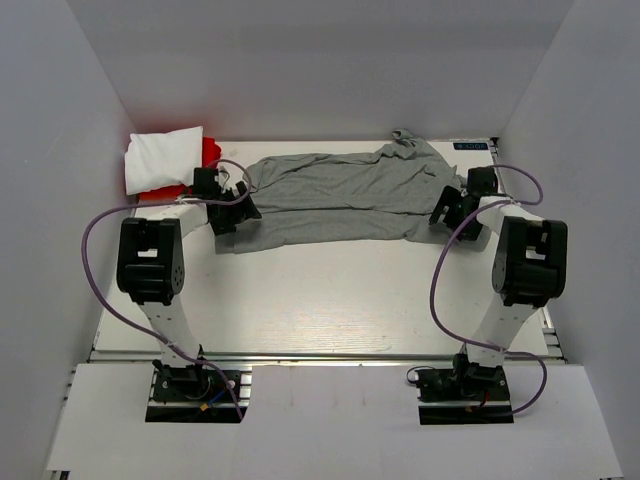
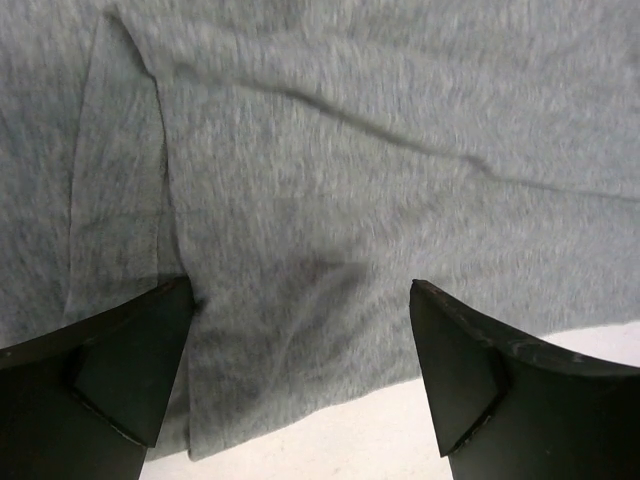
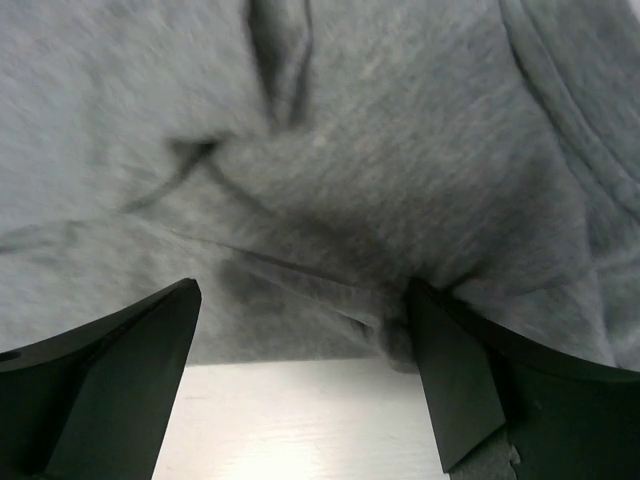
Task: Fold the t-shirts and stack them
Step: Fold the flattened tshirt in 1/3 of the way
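Left hand (image 2: 300,295), right hand (image 3: 300,295) open above grey shirt (image 1: 340,195)

Both hands' fingers stand apart, one at each end of the shirt. It lies rumpled at the bench's (image 1: 320,300) 12 o'clock; white shirt (image 1: 160,155) atop red shirt (image 1: 211,152) at 10 o'clock.

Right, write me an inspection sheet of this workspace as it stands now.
Surface: white table, with a metal rail along its near edge.
Job's things: grey t-shirt spread crosswise at the far side, wrinkled; white t-shirt folded, lying over the red t-shirt in the far left corner.
Clutter: small black digital display in the far right corner.
Claws: left claw open over the grey shirt's left end; right claw open at its right end, by the cloth's edge.
Cables: purple cable looped along each arm.
Surroundings: white walls on three sides.
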`<move>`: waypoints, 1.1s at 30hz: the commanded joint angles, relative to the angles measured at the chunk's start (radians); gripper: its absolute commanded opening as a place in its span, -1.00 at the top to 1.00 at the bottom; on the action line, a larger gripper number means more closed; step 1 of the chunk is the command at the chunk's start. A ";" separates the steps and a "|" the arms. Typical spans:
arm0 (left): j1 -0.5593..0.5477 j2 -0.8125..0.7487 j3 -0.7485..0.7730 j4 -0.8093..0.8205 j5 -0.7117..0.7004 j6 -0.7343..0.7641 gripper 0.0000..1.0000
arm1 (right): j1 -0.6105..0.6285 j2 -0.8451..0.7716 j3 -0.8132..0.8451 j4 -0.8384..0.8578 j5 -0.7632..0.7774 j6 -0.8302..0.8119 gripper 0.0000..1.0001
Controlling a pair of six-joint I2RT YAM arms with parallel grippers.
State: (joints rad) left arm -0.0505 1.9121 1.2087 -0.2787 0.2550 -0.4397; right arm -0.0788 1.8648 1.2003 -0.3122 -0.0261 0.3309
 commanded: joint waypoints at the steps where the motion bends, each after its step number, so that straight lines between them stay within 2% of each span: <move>1: -0.006 -0.036 -0.119 -0.089 0.030 -0.013 -0.99 | -0.024 -0.070 -0.085 -0.005 0.017 0.069 -0.80; 8: -0.006 -0.246 -0.366 -0.181 -0.062 -0.051 -0.99 | -0.052 -0.297 -0.400 -0.018 0.023 0.158 -0.80; 12: -0.006 -0.361 -0.457 -0.266 -0.144 -0.103 -0.99 | -0.056 -0.519 -0.594 -0.075 0.086 0.184 -0.80; 15: -0.006 -0.438 -0.489 -0.344 -0.170 -0.126 -0.99 | -0.064 -0.636 -0.636 -0.152 0.133 0.194 -0.80; 19: -0.006 -0.574 -0.498 -0.488 -0.262 -0.137 -0.99 | -0.061 -0.878 -0.668 -0.273 0.138 0.192 -0.80; 23: -0.006 -0.699 -0.419 -0.502 -0.318 -0.146 -0.99 | -0.059 -0.947 -0.593 -0.321 0.094 0.152 -0.80; 27: -0.006 -0.667 -0.298 -0.488 -0.391 -0.137 -0.99 | -0.058 -0.925 -0.501 -0.306 0.063 0.091 -0.80; 33: -0.069 -0.403 -0.131 -0.360 -0.382 0.002 -0.99 | -0.058 -0.828 -0.372 -0.223 0.077 0.062 -0.80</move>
State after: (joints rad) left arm -0.0753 1.4155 1.0256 -0.7067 -0.1036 -0.5220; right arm -0.1356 0.9932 0.7544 -0.5911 0.0555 0.4282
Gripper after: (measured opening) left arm 0.996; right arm 0.901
